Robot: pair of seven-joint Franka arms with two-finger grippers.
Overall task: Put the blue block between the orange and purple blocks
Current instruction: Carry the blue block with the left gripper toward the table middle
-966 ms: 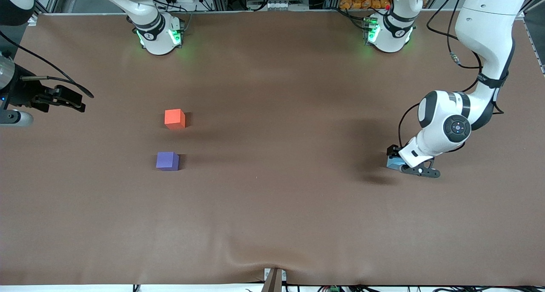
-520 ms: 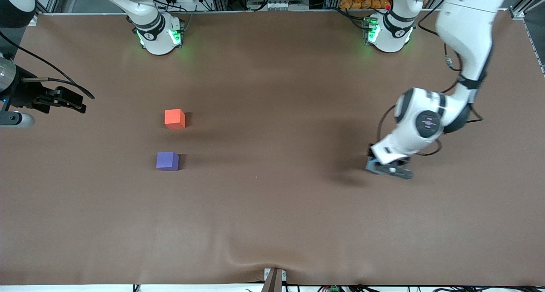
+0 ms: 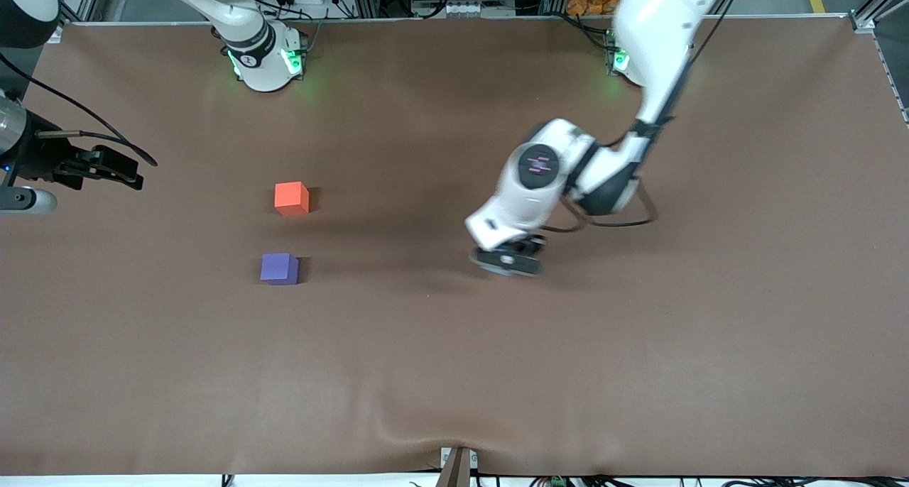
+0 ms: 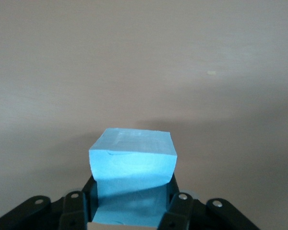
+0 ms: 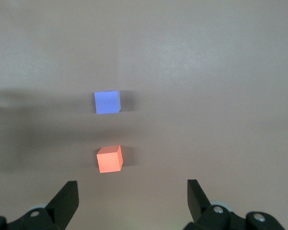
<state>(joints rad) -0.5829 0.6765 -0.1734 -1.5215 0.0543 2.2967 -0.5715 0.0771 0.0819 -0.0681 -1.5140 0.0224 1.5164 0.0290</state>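
got the left gripper (image 3: pixel 505 260) clamped on the blue block (image 4: pixel 132 165), up over the middle of the table (image 3: pixel 454 373). orange block (image 3: pixel 291 197) and purple block (image 3: pixel 279 268) sit well off toward the right arm's end. right gripper (image 5: pixel 132 196) waits there, fingers apart.

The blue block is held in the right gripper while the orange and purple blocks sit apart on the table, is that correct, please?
Not quite: the blue block is held in the left gripper, as the left wrist view shows. The right gripper is open and holds nothing. The orange block and purple block do sit apart on the table.
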